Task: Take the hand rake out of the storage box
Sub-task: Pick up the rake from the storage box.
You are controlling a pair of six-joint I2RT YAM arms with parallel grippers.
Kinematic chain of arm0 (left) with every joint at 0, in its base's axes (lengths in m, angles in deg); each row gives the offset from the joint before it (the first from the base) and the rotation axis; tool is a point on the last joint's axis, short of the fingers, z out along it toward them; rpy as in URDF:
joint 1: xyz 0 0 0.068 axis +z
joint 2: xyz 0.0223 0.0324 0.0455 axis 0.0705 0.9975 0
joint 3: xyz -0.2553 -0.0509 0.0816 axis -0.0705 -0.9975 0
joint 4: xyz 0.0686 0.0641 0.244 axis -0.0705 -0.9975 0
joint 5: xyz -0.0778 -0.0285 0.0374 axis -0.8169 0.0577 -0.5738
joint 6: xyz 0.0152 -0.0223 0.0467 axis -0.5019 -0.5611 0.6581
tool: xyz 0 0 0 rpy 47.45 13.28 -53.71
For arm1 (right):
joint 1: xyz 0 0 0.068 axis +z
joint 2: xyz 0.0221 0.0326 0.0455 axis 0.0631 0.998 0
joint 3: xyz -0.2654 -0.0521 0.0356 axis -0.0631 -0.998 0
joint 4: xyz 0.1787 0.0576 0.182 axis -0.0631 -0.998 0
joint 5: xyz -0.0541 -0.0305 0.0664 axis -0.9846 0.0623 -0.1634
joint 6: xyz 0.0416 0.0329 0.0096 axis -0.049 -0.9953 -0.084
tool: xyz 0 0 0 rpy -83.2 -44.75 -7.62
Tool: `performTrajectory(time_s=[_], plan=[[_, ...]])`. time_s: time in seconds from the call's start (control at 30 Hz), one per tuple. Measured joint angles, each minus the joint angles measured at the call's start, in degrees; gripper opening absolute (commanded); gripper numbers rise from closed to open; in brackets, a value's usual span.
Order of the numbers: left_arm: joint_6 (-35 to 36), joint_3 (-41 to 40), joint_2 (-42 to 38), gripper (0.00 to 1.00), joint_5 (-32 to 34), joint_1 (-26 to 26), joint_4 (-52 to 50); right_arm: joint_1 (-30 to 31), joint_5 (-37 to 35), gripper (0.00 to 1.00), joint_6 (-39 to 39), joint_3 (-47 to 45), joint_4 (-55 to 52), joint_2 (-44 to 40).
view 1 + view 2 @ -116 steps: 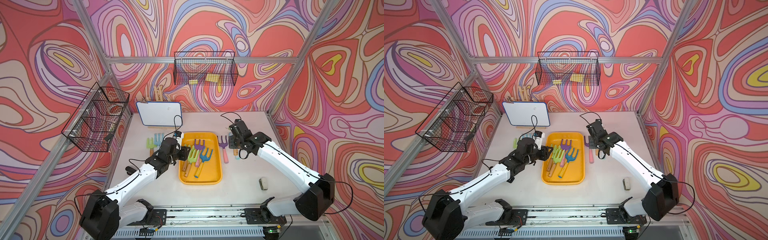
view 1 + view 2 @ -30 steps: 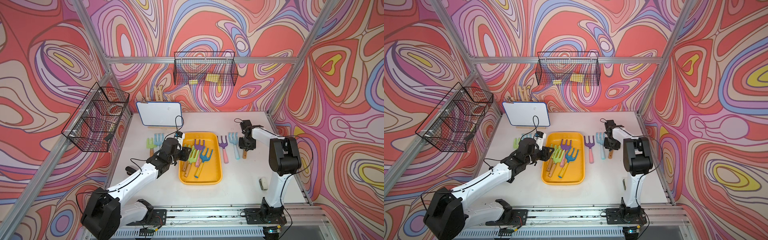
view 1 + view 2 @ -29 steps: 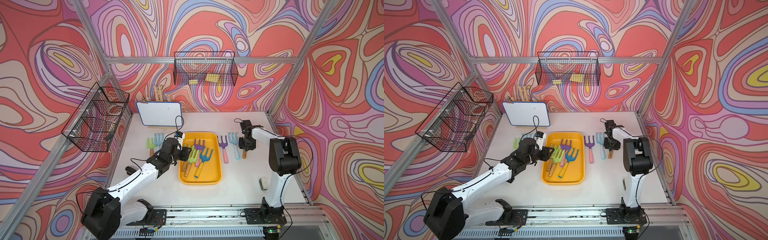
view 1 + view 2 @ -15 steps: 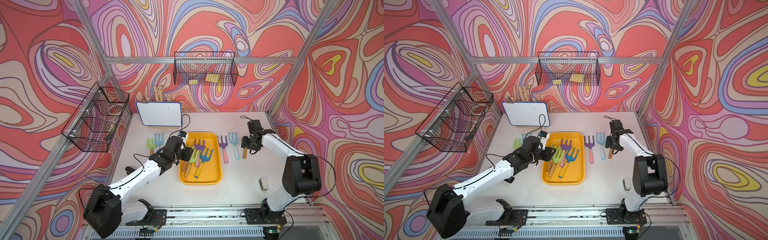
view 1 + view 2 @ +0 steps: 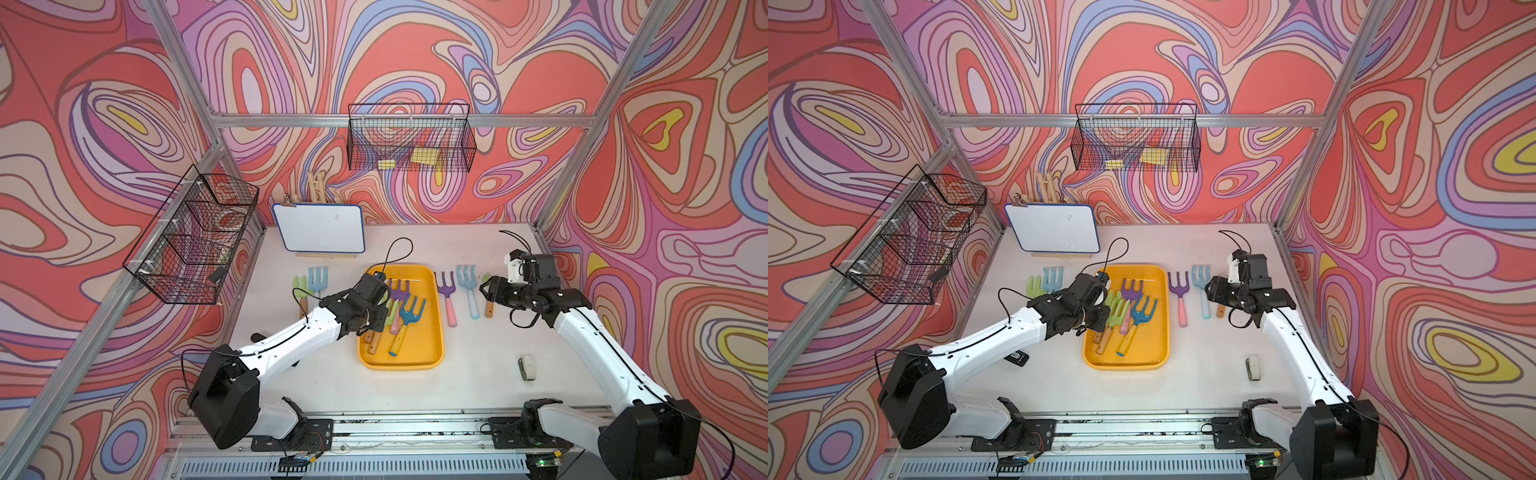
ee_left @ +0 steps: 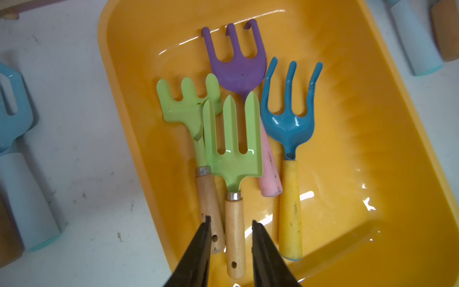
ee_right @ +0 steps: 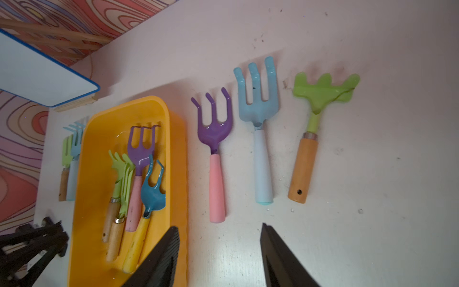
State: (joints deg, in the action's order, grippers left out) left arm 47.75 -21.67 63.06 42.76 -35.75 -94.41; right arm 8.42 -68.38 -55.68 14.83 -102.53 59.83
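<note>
Ok, left jaws stand narrowly apart, well above the round wooden handle of the green hand rake [image 6: 233,164], not yet around it, nothing clamped. Rake lies in the storage box [image 6: 372,124], flat tines overlapping a second green rake [image 6: 185,109] close to the box's long wall. Box: glossy orange plastic, rounded corners, floor bare past the blue rake [image 6: 288,124]; right jaws gape wide over bare worktop [image 7: 372,223], near three loose rakes [image 7: 262,161].
</note>
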Motion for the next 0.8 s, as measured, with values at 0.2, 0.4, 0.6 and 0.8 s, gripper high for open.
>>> performTrajectory(time_s=[0.2, 0.4, 0.6, 0.8], plan=[[-0.3, 4.5, 4.3, 0.38, 2.8, -0.9, -4.2, 0.0, 8.6, 0.56, -0.5, -4.5, 3.6, 0.7], [-2.1, 4.5, 7.1, 0.41, 3.1, -3.9, -6.1, 0.0, 13.6, 0.56, -1.1, -5.7, 7.3, 1.2], [-3.3, 4.4, 9.7, 0.43, 3.2, -5.2, -7.1, 0.0, 15.6, 0.56, -1.7, -5.9, 9.5, 1.7], [-3.3, 4.3, 13.3, 0.46, 4.5, -5.2, -7.0, 0.0, 15.9, 0.56, -1.9, -6.4, 10.3, 1.7]])
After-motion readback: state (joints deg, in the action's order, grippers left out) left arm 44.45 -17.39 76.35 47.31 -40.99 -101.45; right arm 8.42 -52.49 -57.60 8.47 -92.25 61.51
